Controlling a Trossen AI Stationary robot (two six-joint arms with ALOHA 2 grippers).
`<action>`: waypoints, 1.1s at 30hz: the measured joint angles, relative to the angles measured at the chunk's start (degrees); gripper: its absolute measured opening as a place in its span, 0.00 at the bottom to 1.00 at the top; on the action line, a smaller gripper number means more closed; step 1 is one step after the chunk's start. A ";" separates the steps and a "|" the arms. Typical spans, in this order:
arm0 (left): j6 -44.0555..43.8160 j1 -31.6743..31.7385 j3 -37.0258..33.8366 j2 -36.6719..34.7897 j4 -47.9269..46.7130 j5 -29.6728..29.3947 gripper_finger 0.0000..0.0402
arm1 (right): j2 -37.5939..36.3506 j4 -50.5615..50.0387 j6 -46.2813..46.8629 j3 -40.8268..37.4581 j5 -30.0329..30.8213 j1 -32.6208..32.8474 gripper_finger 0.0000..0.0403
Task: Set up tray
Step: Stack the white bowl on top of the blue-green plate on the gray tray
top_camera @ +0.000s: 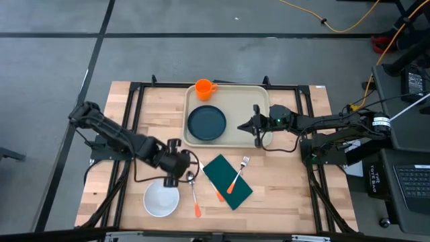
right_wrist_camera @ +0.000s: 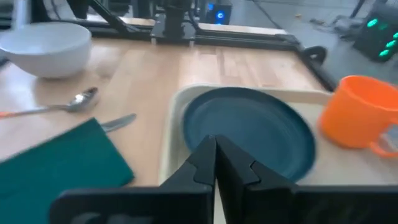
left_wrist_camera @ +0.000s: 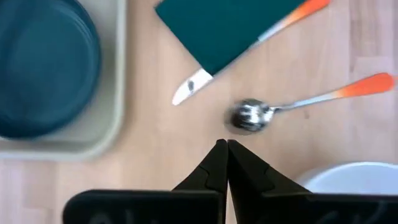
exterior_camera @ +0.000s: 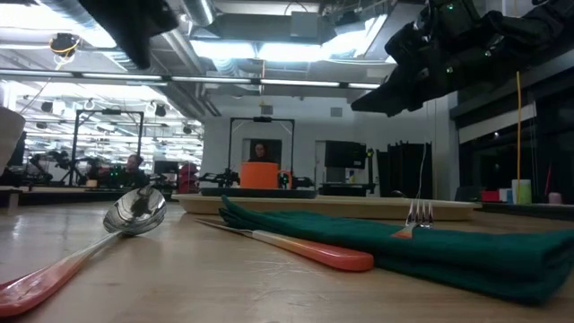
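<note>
Grippers, left (top_camera: 183, 166) and right (top_camera: 255, 128), both closed and empty: tray (top_camera: 259, 97) holds plate (top_camera: 206, 122) and cup (top_camera: 204, 88) (bowl (top_camera: 161, 199), napkin (top_camera: 228, 181), cutlery remain on table).

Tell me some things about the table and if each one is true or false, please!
1. The orange cup stands on the tray. True.
2. The blue plate sits on the green napkin. False: it is on the tray.
3. The fork lies on the napkin. True.
4. The white bowl is on the tray. False: it sits on the wooden table.
5. The left gripper holds the spoon. False: it is shut and empty, near the spoon.
</note>
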 joint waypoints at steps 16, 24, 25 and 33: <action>-21.97 -11.58 21.69 17.38 -14.17 2.65 0.01 | 0.00 -0.20 1.48 0.00 -3.14 2.73 0.03; -40.75 -13.68 26.94 23.42 -15.07 9.55 0.00 | 0.00 -0.26 -1.42 0.00 -3.14 2.73 0.03; -42.40 -13.96 26.97 23.76 -14.91 9.70 0.01 | 0.00 -0.60 -1.49 0.00 -3.14 2.73 0.03; -53.66 -15.27 26.75 26.06 -15.11 12.56 0.01 | 0.00 -3.85 -1.75 0.00 -3.14 2.73 0.03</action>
